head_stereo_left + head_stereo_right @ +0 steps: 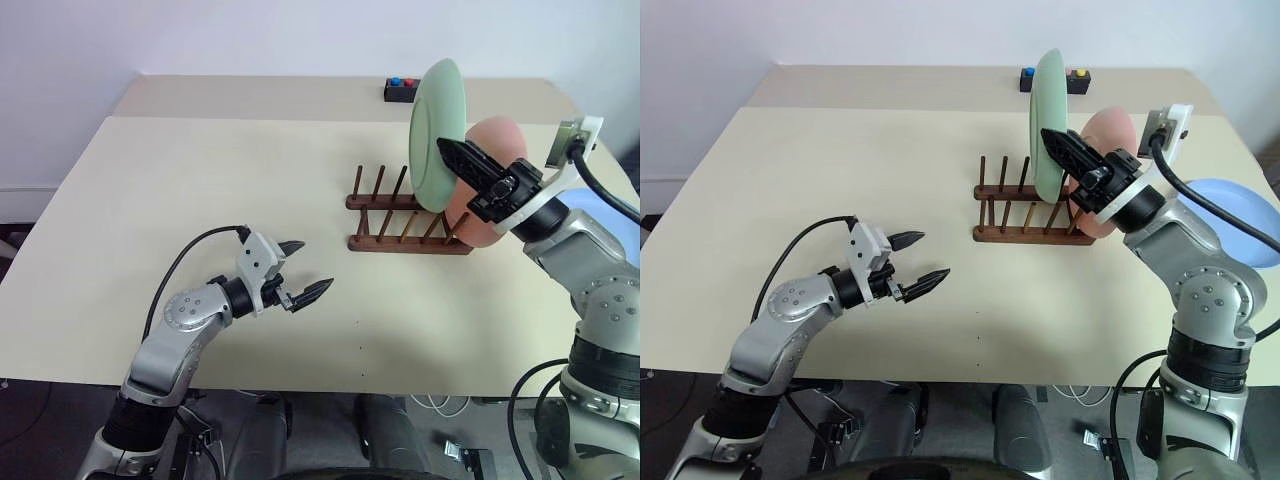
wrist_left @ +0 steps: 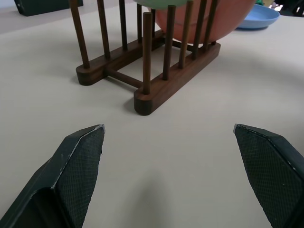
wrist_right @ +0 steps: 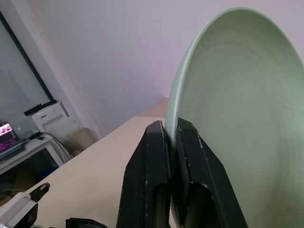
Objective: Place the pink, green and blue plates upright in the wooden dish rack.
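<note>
The wooden dish rack (image 1: 408, 242) stands on the table right of centre. The pink plate (image 1: 497, 140) stands upright in the rack's right end. My right gripper (image 3: 166, 127) is shut on the rim of the green plate (image 1: 433, 120). It holds that plate nearly upright just left of the pink one, with the lower rim down among the tops of the pegs. The blue plate (image 1: 1232, 222) lies flat on the table at the far right, partly behind my right arm. My left gripper (image 1: 306, 268) hovers open and empty, low over the table left of the rack.
A small black box with coloured buttons (image 1: 400, 91) sits at the back of the table behind the rack. The cream table (image 1: 200, 180) stretches bare to the left. Its front edge runs just below my left arm.
</note>
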